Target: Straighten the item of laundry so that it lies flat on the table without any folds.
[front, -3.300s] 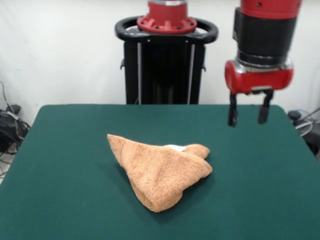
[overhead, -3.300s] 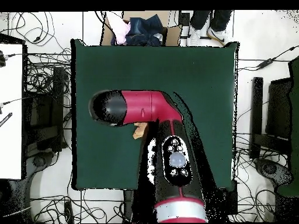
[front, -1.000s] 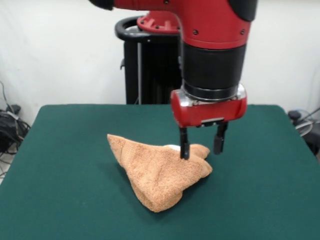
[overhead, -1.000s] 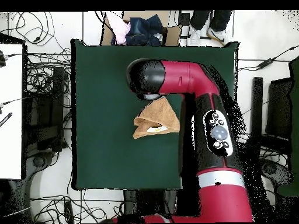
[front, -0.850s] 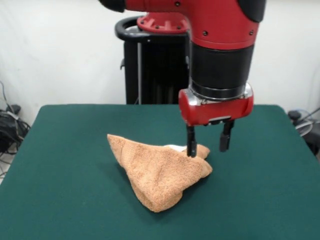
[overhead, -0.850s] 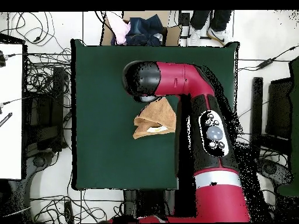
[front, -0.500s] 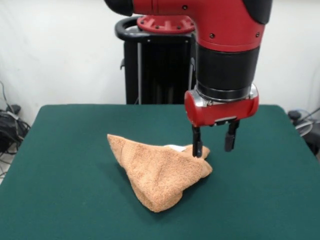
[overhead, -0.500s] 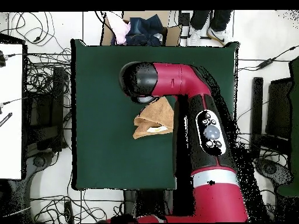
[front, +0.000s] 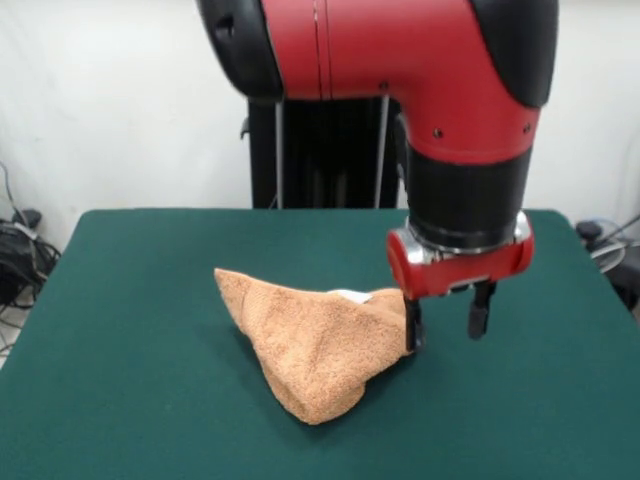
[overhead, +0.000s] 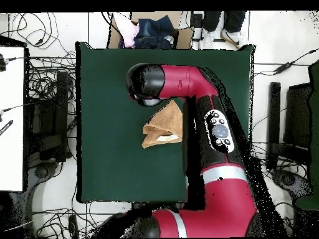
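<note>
The gripper (front: 447, 332) is hanging with its fingers spread at the right tip of the bunched orange-tan towel (front: 318, 345), which is lying mid-frame on the green table (front: 130, 300). Only one finger is lining up with the cloth, so closing may miss or snag several layers. The front view is showing that spread, while the overhead view is hiding the gripper under the arm but showing the towel's (overhead: 163, 127) place on the table (overhead: 106, 81).
</note>
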Tool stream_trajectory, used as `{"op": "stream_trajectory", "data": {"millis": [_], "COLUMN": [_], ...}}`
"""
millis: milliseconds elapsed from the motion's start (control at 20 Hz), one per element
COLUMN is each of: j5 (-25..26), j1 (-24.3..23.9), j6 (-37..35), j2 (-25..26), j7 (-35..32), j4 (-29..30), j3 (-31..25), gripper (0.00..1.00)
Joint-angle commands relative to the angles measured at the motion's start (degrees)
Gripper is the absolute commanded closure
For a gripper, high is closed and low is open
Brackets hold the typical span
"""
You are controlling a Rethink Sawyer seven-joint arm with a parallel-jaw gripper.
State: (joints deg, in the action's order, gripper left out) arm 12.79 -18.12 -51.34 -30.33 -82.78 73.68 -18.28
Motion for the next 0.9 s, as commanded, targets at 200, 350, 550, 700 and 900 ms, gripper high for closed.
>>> {"op": "stream_trajectory", "data": {"millis": [200, 350, 550, 700, 900], "j5": [-0.2, 0.0, 0.1, 0.5, 0.8], "j1": [-0.6, -1.4, -3.4, -3.8, -4.9], "j6": [-3.2, -4.1, -5.3, -6.3, -7.7], "j2": [4.8, 4.0, 1.2, -2.0, -3.5], "j7": [4.7, 5.6, 6.5, 5.9, 7.1], "j4": [-3.1, -2.4, 0.5, 2.3, 3.1], "j3": [-6.0, -6.2, -5.9, -5.4, -5.4], "gripper": [0.00, 0.00, 0.00, 0.00, 0.00]}}
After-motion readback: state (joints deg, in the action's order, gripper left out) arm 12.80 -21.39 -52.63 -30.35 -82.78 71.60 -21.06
